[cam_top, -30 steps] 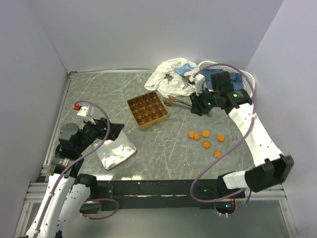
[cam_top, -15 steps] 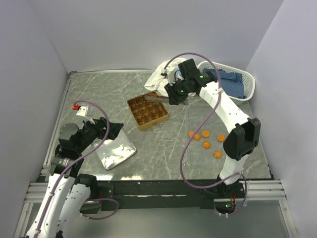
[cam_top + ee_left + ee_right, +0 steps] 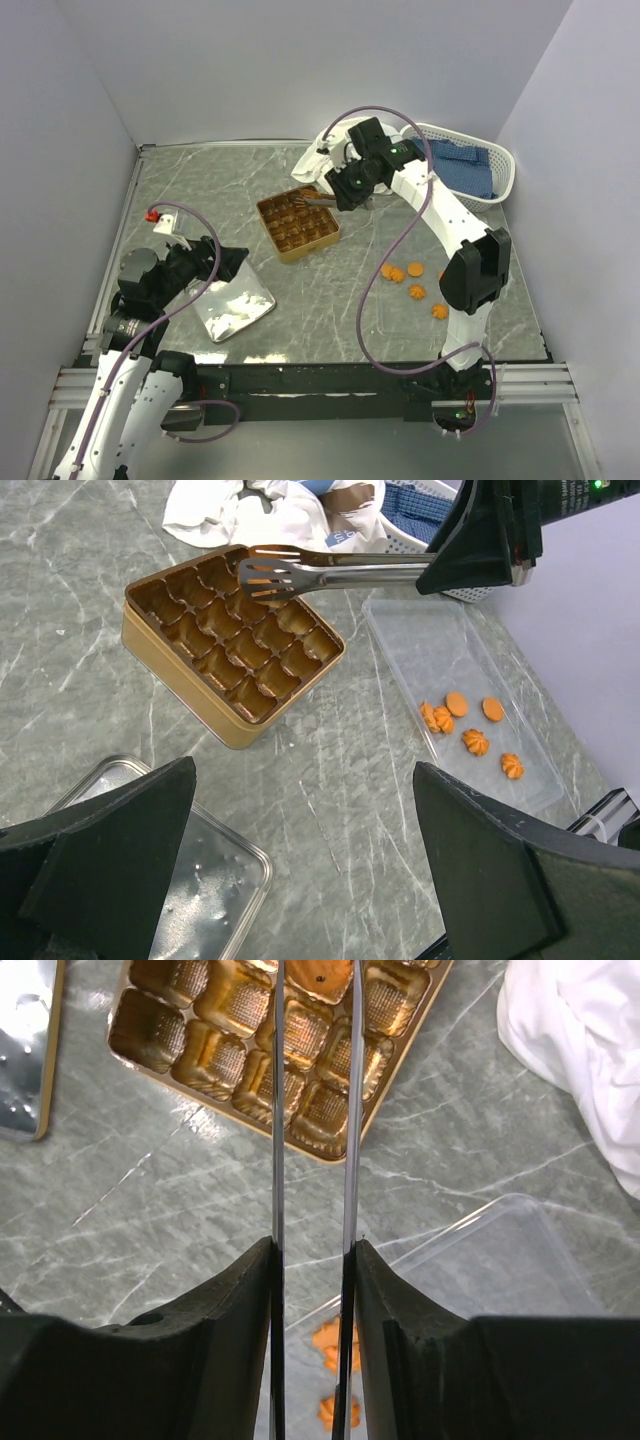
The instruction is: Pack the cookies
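Several cookies (image 3: pixel 415 268) (image 3: pixel 474 742), small, orange and round, lie on a clear plastic tray (image 3: pixel 420 650) right of centre. The square golden tin (image 3: pixel 298 222) (image 3: pixel 232 640) (image 3: pixel 240 1060) with its divided cells stands in the middle. My right gripper (image 3: pixel 345 190) (image 3: pixel 312 1245) is shut on the handles of metal tongs (image 3: pixel 330 572) (image 3: pixel 277 1140). The tong tips hang over the tin's far cells. I cannot tell whether a cookie sits between the tips. My left gripper (image 3: pixel 225 262) (image 3: pixel 305 770) stands open near the left, empty.
A shiny metal lid (image 3: pixel 233 305) (image 3: pixel 190 880) lies under my left gripper. A crumpled white cloth (image 3: pixel 335 150) and a white basket (image 3: pixel 505 165) holding blue cloth sit at the back right. A small red object (image 3: pixel 154 214) is by the left wall.
My right arm has swung left from beside the basket, carrying the tongs over the tin. The left arm has not moved.
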You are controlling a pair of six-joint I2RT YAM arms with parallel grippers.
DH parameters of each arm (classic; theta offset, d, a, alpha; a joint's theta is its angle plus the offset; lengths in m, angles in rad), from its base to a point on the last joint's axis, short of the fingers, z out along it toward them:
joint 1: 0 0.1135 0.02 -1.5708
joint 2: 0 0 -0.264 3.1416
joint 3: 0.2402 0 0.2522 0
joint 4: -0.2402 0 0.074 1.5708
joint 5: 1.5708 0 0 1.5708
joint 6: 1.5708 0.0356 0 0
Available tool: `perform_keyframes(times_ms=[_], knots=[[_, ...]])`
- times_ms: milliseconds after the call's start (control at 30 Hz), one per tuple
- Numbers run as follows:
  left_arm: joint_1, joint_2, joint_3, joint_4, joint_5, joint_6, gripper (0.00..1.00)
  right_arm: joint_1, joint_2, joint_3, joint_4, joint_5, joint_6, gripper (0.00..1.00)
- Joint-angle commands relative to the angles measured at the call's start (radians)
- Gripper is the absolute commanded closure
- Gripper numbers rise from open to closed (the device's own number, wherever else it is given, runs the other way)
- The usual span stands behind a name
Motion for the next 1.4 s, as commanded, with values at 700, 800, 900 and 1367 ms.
perform_keyframes(times_ms=[700,800,900,1367], knots=[[0.009,-0.021,-0.003,0.038,0.016,0.013,0.03,0.024,0.052,0.067,0.000,0.034,0.012,0.48],[0.009,-0.021,-0.003,0.038,0.016,0.013,0.03,0.024,0.049,0.070,-0.003,0.032,0.010,0.48],[0.009,-0.021,-0.003,0.038,0.018,0.012,0.04,0.024,0.035,0.067,-0.005,0.029,0.015,0.48],[0.009,-0.029,-0.003,0.038,0.013,0.012,0.04,0.013,-0.236,-0.160,0.035,0.038,0.013,0.48]])
